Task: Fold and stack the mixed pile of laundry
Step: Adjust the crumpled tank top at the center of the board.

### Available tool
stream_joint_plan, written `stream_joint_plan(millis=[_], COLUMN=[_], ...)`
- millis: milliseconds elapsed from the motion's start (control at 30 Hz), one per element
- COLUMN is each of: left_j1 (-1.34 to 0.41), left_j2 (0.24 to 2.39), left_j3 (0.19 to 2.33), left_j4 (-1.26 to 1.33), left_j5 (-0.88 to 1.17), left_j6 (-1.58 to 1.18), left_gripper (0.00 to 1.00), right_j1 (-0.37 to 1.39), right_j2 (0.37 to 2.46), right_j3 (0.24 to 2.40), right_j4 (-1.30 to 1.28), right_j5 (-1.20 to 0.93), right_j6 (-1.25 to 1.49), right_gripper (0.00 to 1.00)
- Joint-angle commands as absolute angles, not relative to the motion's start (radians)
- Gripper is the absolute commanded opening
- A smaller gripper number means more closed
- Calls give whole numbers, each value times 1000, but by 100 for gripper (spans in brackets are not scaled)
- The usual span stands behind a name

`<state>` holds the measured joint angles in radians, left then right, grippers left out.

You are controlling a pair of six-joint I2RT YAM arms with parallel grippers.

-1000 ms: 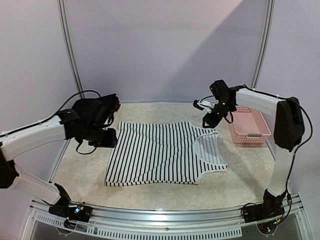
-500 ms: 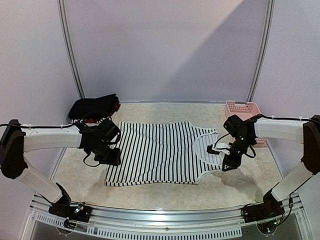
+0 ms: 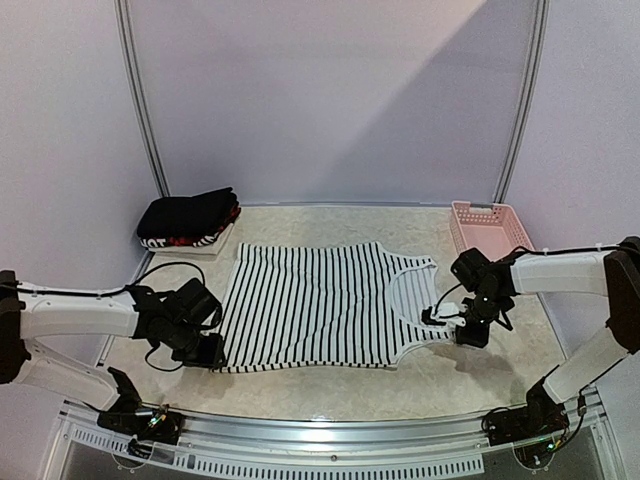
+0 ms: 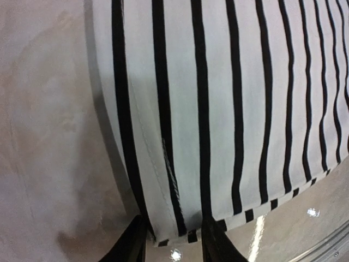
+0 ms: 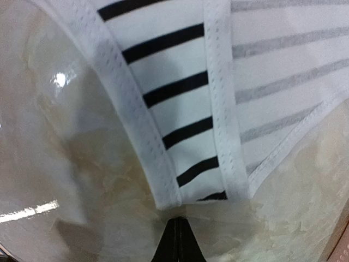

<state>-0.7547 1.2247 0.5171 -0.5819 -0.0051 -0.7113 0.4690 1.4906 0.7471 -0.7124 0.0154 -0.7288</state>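
Tank top (image 3: pixel 320 305), black-and-white striped, lies spread flat mid-table, hem to the left and straps to the right. Left arm (image 3: pixel 80 312) stretches low over the table (image 3: pixel 330 385), wrist tipped down at the near hem corner. The left jaws stand apart, one finger (image 4: pixel 133 245) on each side of that corner. Right arm (image 3: pixel 560 270) reaches in low from the right. The right jaws are pressed together just above the table, their tip just short of the near strap's end. Folded stack (image 3: pixel 188 218) of dark clothes sits at the far left, and the basket (image 3: pixel 488 228) at the far right.
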Motion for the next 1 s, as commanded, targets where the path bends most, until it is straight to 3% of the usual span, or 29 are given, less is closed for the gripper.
stream_joint_plan(millis=[0,133,233,333,467,667,967], left_j1=[-823,-862,-856,-813,-716,-662,-658], left_j2=[1129,989,913,939,1028,1113,884], left_j3=[449,484,621,770,841,734,450], left_j4=[-576,-714,-870,-960,-896,-730,-595], left_j5=[34,7,-113,-191,-149,38,153], left_j6=[-831,-873,-822,-757,-690,-776,-1006], left_gripper=[33,28,34,43,43,34,43], right_j1=[468,468,466,467,467,467,467], right_j2=[1408,1316,1264,1210,1209,1321,1537], right_j3=[656,650,689,769,873,941,981], right_j4=[-736,-776,-816,-854,-846,-792,-696], right_j5=[101,140,117,17,-132,-211,-211], right_j6=[-753,-778,-791,-776,-713,-659,-650], right_gripper=[0,4,13,27,34,35,37])
